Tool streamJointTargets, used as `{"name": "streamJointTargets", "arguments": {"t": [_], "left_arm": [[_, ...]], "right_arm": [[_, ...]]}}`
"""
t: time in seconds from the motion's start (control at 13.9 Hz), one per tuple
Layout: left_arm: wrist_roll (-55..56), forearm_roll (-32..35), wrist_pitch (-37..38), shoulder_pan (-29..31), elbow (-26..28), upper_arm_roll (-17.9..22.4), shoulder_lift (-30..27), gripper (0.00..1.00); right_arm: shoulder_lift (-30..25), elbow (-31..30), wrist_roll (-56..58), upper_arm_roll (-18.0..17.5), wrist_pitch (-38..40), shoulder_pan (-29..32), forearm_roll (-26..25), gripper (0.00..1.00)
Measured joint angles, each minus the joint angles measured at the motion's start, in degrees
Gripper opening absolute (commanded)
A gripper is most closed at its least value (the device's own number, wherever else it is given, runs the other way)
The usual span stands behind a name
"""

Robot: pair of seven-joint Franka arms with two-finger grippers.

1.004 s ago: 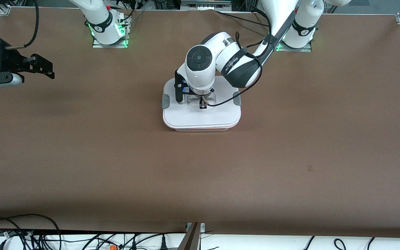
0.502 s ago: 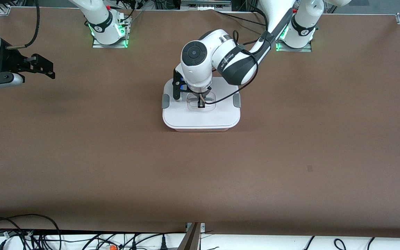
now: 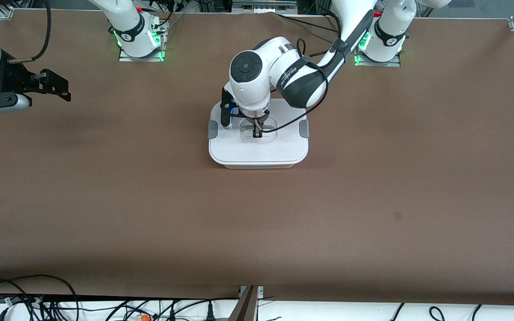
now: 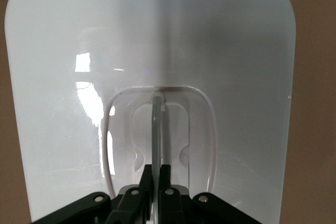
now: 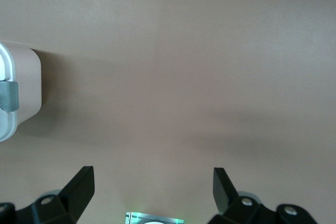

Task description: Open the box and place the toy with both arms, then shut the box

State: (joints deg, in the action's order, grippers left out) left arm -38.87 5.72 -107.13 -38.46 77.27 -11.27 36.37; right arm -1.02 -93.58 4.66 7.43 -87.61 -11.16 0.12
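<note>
Currently left gripper is down in the recessed centre of the lid, fingers pinched tight on the thin upright clear handle. Handle rib runs straight out from between the fingertips in the left wrist view, inside the rounded clear recess. Left arm reaches in from its base over the edge of the box farther from the front camera, wrist pointing straight down.

Lid sits flat on the box, white, edges lined up with the pale base; only a thin strip of base shows under the edge nearer the camera. Grey clips on both short ends of the lid, one toward each arm's end of the table. Box stands mid table on the brown surface. Toy not visible in any view, box closed over whatever is in it.

Right gripper waits up in the air over the table edge at the right arm's end, well apart from the box, fingers spread wide with nothing between. Right wrist view catches one end of the box with a grey clip.
</note>
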Motion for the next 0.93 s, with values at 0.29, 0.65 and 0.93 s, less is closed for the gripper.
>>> {"name": "streamJointTargets", "arguments": {"t": [0.29, 0.65, 0.93], "left_arm": [[0.03, 0.31, 0.23, 0.38, -0.98, 0.67, -0.08, 1.0], [0.18, 0.31, 7.74, 4.41, -6.58, 1.22, -1.45, 1.0], [0.08, 0.31, 9.37, 11.3, -9.67, 1.43, -2.63, 1.0]], "right_arm": [[0.01, 0.0, 0.0, 0.0, 0.0, 0.0, 0.0, 1.0], [0.01, 0.0, 0.0, -0.01, 0.0, -0.01, 0.0, 1.0], [0.02, 0.0, 0.0, -0.02, 0.0, -0.02, 0.0, 1.0]]}}
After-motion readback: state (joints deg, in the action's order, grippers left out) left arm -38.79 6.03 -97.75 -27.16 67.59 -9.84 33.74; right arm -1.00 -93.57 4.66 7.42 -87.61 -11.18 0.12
